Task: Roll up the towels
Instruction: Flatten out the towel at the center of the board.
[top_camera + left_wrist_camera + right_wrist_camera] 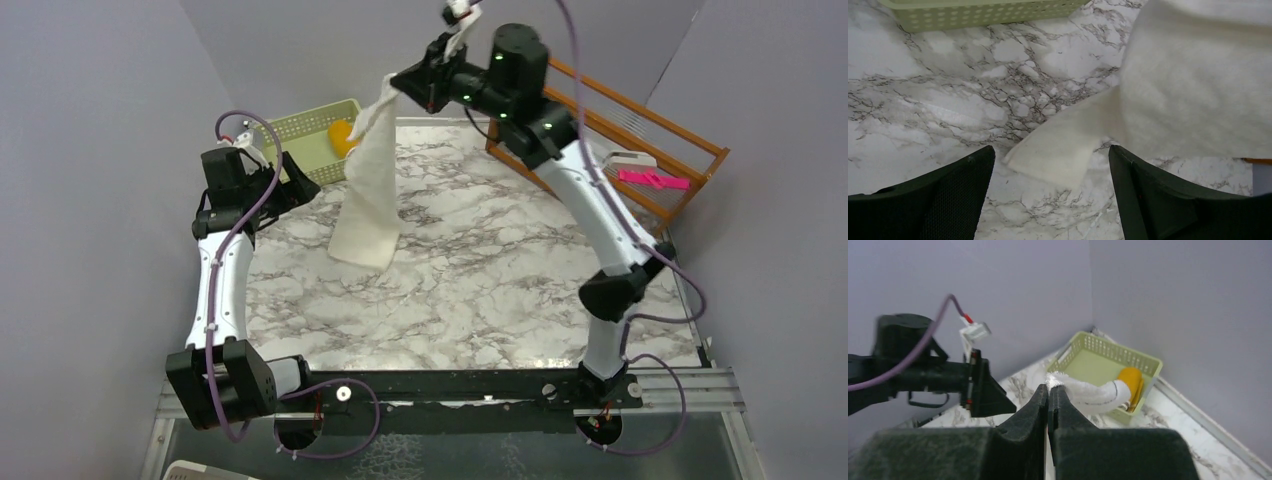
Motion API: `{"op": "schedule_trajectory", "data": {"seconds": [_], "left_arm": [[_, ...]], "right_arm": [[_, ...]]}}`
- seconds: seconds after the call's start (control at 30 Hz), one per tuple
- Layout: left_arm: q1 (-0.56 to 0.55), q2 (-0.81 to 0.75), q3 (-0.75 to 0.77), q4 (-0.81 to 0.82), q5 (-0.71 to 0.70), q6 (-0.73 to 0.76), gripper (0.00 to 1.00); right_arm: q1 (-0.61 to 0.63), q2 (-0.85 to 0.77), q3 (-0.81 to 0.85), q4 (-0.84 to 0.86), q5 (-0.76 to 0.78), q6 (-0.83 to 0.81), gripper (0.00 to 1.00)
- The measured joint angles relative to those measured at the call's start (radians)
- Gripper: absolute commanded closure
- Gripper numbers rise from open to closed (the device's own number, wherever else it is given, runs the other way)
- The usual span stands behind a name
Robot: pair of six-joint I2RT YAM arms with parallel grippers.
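Above table point(480, 290), right gripper point(1049, 392) tight on cream towel point(368, 200); left gripper point(1050, 147) wide, seemingly empty.

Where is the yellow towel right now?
The yellow towel lies in the green basket at the far left of the overhead view, behind the hanging white towel.

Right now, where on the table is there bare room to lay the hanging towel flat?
The table is bare across its middle and near half, bordered by the hanging towel, the right arm and the near edge. Crowded: far left, around the basket and the open left gripper; far right, along the wooden rack.
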Motion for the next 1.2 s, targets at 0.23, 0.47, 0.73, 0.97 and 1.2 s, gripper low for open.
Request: {"op": "schedule_trajectory", "data": {"seconds": [0.23, 0.47, 0.73, 0.97, 1.2], "left_arm": [[0.008, -0.008, 0.001, -0.011, -0.002, -0.006, 0.13], [0.01, -0.02, -0.113, 0.008, 0.009, -0.03, 0.14], [-0.039, 0.012, -0.148, 0.036, 0.028, -0.042, 0.16], [-0.194, 0.116, -0.144, 0.068, 0.014, -0.041, 0.16], [-0.337, 0.32, -0.024, 0.097, -0.016, -0.051, 0.16]], "right_arm": [[-0.09, -0.544, -0.553, 0.189, 0.101, 0.027, 0.99], [-0.148, -1.036, -1.482, 0.355, 0.461, 0.26, 0.16], [-0.147, -1.164, -1.644, 0.252, 0.559, 0.344, 0.14], [-0.135, -0.92, -1.65, 0.26, 0.542, 0.456, 0.05], [-0.16, -0.55, -1.582, 0.215, 0.504, 0.463, 0.19]]}}
